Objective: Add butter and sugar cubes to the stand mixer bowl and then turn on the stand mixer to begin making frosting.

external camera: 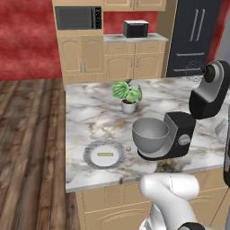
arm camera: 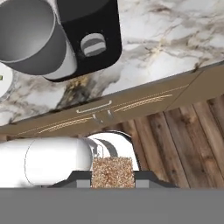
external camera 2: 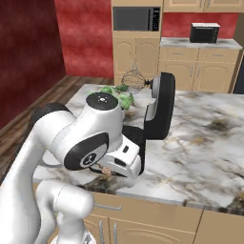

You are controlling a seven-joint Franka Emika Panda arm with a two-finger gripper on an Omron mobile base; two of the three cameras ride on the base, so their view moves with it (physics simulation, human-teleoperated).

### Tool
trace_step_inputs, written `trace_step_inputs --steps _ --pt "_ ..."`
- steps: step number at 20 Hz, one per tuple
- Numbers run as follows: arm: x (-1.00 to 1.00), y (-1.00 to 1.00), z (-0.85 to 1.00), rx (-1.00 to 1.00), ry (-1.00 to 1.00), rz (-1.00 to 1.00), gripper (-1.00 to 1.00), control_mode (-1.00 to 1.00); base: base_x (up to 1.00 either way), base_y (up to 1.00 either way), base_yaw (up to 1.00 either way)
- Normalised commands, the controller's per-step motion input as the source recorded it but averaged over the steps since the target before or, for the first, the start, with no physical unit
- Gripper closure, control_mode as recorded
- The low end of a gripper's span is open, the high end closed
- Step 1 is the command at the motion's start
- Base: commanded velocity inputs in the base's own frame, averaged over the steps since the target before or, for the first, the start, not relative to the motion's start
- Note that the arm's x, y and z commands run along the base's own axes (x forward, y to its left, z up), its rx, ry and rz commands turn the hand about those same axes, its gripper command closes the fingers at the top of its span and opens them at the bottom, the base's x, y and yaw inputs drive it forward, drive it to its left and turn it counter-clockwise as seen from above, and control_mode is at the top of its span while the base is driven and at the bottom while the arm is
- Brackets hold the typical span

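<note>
My gripper [arm camera: 111, 178] is shut on a light-tan sugar cube [arm camera: 111, 169], which sits between the two dark tips. In the right base view the same hand [external camera 2: 106, 170] hangs low at the counter's front edge, in front of the black stand mixer [external camera: 179, 134]. The mixer's head [external camera: 210, 92] is tilted up, with the wire whisk [external camera: 194, 70] pointing left. The grey stand mixer bowl [external camera: 150, 133] sits on the mixer base and looks empty. The butter [external camera: 105, 154] lies on a white plate [external camera: 90, 157] left of the bowl. Another sugar cube [external camera: 128, 148] rests on the counter between plate and bowl.
A potted plant [external camera: 128, 96] stands behind the bowl on the marble island [external camera: 90, 112]. The mixer's grey knob [arm camera: 93, 44] faces the front edge. Drawer fronts [arm camera: 131, 105] and wooden floor [arm camera: 188, 144] lie below the hand. Cabinets, a microwave and a toaster line the back wall.
</note>
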Motion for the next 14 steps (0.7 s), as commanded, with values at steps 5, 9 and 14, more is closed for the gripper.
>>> trace_step_inputs --steps 5,9,14 --pt "-0.03 1.0 0.43 -0.11 0.1 -0.03 1.0 -1.0 0.0 0.0 0.0" --pt "0.3 1.0 0.29 -0.15 0.03 -0.06 1.0 -1.0 0.0 0.0 0.0" --pt "0.72 0.86 0.02 -0.14 0.0 -0.1 1.0 -1.0 0.0 0.0 0.0"
